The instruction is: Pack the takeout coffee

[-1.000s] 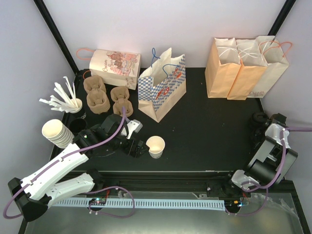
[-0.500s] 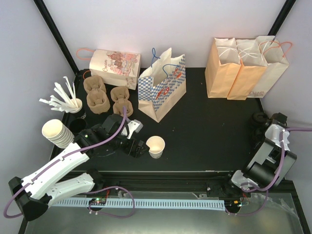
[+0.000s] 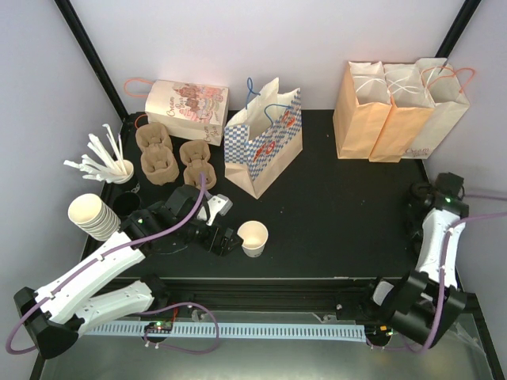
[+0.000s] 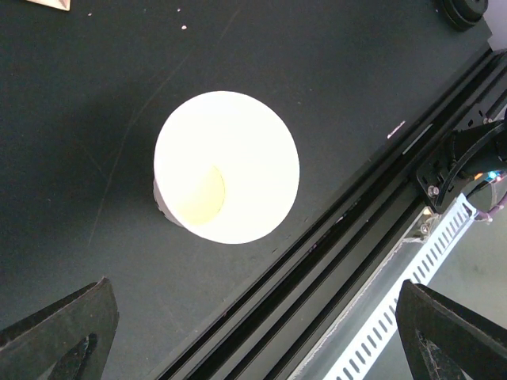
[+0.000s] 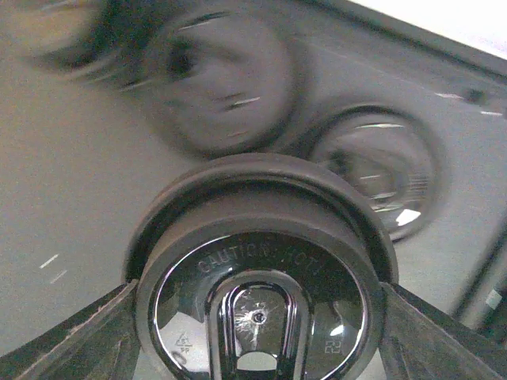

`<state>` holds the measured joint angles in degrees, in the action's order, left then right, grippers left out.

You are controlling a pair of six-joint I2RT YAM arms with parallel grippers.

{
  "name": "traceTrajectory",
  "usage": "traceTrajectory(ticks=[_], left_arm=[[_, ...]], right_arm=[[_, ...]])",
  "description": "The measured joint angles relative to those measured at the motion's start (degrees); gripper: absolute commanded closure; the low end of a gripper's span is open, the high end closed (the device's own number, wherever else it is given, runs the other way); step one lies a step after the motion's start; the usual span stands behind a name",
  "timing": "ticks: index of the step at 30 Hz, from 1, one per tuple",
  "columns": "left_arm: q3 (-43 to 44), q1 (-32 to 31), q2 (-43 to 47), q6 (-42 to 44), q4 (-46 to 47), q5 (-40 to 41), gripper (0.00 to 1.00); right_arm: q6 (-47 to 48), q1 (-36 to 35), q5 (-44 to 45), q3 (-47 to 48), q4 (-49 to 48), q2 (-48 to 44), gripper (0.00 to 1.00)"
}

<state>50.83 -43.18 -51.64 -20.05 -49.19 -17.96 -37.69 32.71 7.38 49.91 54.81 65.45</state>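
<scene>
Down at the table's right edge, the right gripper (image 5: 257,317) has a black plastic lid (image 5: 257,277) clamped between its two fingers (image 5: 71,336), one pressing each side of the lid's rim; raised lettering and a sip tab show on the lid's top. Behind it the wrist view is smeared with blur, and two more round dark lids (image 5: 372,170) lie on the surface beyond. From above, the right arm (image 3: 436,245) stands nearly upright from its base, its wrist reaching to the table's far right edge.

Across the table, the left gripper (image 4: 253,317) is spread wide with nothing between its fingers (image 4: 59,332). It hovers pointing down, just beside an open white paper cup (image 4: 226,166) that stands upright on the black table (image 3: 348,198), the cup lying slightly ahead of the fingertips and not touched by them. The left arm (image 3: 95,273) stretches from its base at the near left diagonally inward.

Further out sit a stack of white cups (image 3: 89,215), brown pulp carriers (image 3: 166,154), a checked paper bag (image 3: 265,138) and three tan bags (image 3: 396,99) at the back.
</scene>
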Motion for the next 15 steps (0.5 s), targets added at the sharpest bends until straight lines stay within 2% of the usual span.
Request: traceTrajectory(ticks=[5, 11, 15], left_arm=[[0.0, 0.0, -0.02, -0.09, 0.09, 0.11, 0.01], [0.0, 0.48, 0.04, -1.55, 1.2, 1.33, 0.02], [-1.27, 1.44, 1.16, -3.45, 3.45, 2.75, 0.01]], right_arm=[[1.9, -16.06, -7.32, 5.31, 0.81, -2.6, 0.19], [3.1, -36.7, -18.91, 5.84, -3.1, -3.91, 0.28], [2.95, -50.95, -24.17, 5.51, -6.73, -3.56, 0.29]])
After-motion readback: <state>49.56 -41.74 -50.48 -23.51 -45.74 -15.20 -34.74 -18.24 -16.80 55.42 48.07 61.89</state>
